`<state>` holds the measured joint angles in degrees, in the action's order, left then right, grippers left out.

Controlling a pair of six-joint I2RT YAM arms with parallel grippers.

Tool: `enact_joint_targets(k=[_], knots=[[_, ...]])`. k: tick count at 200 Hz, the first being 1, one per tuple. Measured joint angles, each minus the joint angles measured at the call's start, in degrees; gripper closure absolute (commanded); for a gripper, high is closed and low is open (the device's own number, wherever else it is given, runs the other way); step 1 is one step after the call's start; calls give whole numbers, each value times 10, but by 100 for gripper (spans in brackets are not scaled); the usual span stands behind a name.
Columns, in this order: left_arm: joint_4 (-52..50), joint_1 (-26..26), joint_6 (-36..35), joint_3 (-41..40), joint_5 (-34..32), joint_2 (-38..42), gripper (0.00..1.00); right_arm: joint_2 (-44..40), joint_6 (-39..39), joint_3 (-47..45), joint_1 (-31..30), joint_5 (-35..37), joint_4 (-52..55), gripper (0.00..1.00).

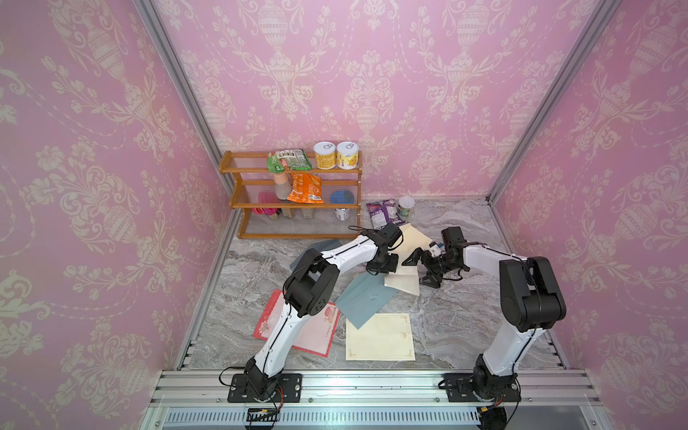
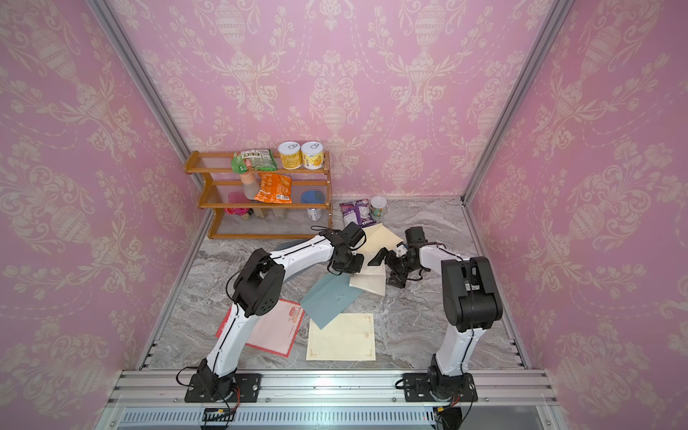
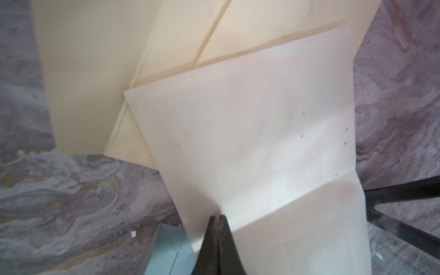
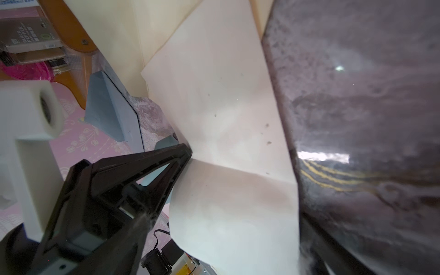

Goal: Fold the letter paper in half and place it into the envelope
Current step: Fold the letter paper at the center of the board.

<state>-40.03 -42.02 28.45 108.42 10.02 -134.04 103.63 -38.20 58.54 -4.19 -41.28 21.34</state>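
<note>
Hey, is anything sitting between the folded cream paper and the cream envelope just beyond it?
Nothing visible does. The left gripper is shut on the folded paper, and the paper's far edge overlaps the cream envelope. The blue envelope lies back beside the gripper, off that path.

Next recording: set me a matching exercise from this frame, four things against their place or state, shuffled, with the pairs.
Things
1. left gripper
2. right gripper
3. gold-bordered letter paper
4. two yellow cans

Place or state
A. open, jaws wide apart
B. lying flat and unfolded on the marble table
C. on the top shelf of the wooden rack
D. shut on an edge of the folded letter paper

Pairs: 1-D, 2-A, 3-B, 4-C
</note>
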Motion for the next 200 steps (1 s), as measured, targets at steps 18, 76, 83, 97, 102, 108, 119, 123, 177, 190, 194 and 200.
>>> enact_joint_targets(k=[18, 76, 83, 97, 102, 108, 119, 123, 177, 190, 194, 200], knots=[[2, 1, 0, -1, 3, 0, 100, -6, -18, -20, 6, -16, -30, 4], [7, 3, 8, -2, 14, -1, 100, -24, -74, -75, 15, -39, -106, 18], [8, 3, 9, -2, 15, -1, 100, -27, -78, -81, 15, -40, -108, 18], [9, 3, 11, -2, 17, -2, 100, -35, -84, -92, 15, -40, -110, 19], [10, 3, 11, -2, 18, -2, 100, -38, -86, -95, 15, -40, -110, 19], [12, 3, 11, -2, 18, -2, 100, -41, -86, -99, 15, -40, -109, 19], [14, 3, 11, -2, 20, -3, 100, -47, -86, -104, 15, -39, -103, 18], [15, 3, 12, -2, 20, -3, 100, -49, -86, -106, 15, -39, -101, 18], [17, 3, 13, -2, 24, -3, 100, -73, -82, -121, 14, -29, -63, 17], [17, 3, 13, -2, 24, -3, 100, -75, -84, -126, 15, -30, -70, 21], [17, 3, 13, -2, 24, -3, 100, -75, -84, -127, 15, -31, -73, 22], [17, 3, 13, -2, 24, -3, 100, -75, -86, -130, 15, -33, -79, 24]])
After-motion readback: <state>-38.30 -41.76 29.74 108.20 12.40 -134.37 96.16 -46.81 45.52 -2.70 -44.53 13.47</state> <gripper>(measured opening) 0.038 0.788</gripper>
